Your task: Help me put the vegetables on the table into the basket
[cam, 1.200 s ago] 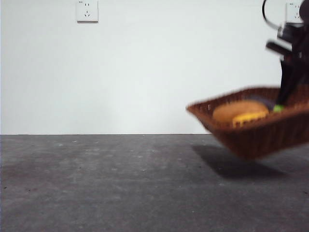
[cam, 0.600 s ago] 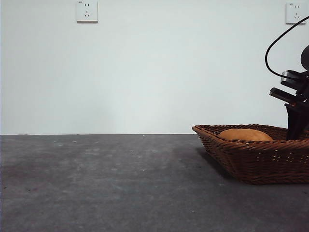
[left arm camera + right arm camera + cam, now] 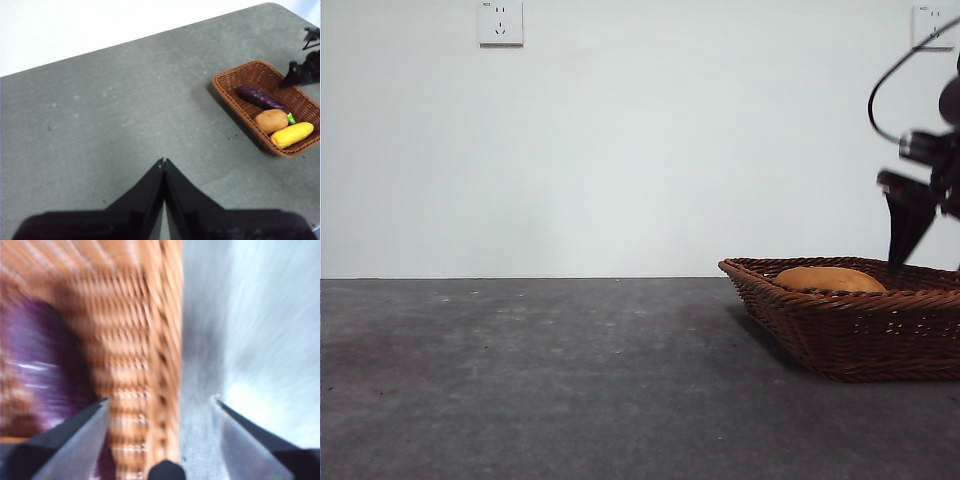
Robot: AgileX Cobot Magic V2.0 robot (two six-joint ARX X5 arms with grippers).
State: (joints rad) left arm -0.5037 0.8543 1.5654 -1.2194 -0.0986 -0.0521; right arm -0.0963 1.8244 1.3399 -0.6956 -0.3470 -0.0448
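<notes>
Wicker basket sits flat on the table with the eggplant, potato and corn all inside. The right gripper hangs above the rim with jaws apart, empty, straddling the wall. To finish cleanly it should rise straight up, clear of the rim, so nothing snags. The left gripper waits well apart, jaws together.

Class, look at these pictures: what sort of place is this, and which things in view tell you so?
Probably a robot test bench or lab, not a kitchen. A bare grey table stands against a plain white wall with power sockets, and black robot grippers, the right gripper among them, work over a wicker basket of toy-like vegetables.
</notes>
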